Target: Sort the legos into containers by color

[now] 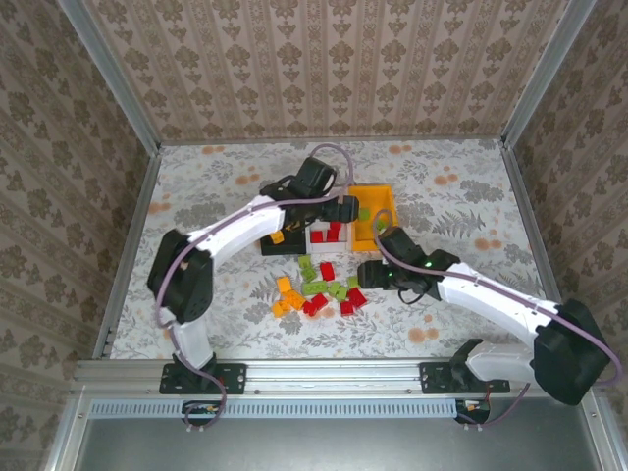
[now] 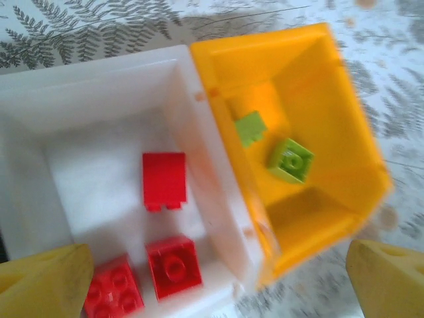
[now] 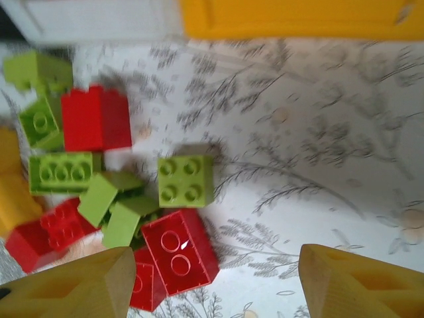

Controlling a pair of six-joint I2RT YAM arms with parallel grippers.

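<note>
The containers stand in a row. The white bin [image 2: 106, 86] [image 1: 315, 244] holds three red legos [image 2: 164, 177]. The orange-yellow bin [image 2: 331, 99] [image 1: 385, 199] holds two light green legos [image 2: 290, 160]. The black bin [image 1: 269, 247] is mostly hidden under my left arm. My left gripper [image 2: 218, 295] [image 1: 343, 209] hangs open above the wall shared by the white and yellow bins, holding nothing. Loose red, green and orange legos [image 1: 319, 287] lie on the table in front of the bins. My right gripper [image 3: 215, 285] [image 1: 366, 270] is open over the pile's right edge, a red brick [image 3: 179, 255] just inside its left finger [image 3: 73, 288].
A green four-stud brick [image 3: 185, 180] sits beside the red one, with bare patterned tabletop [image 3: 318, 199] to their right. Orange bricks [image 1: 287, 296] lie at the pile's left. Metal frame rails [image 1: 128, 235] border the table.
</note>
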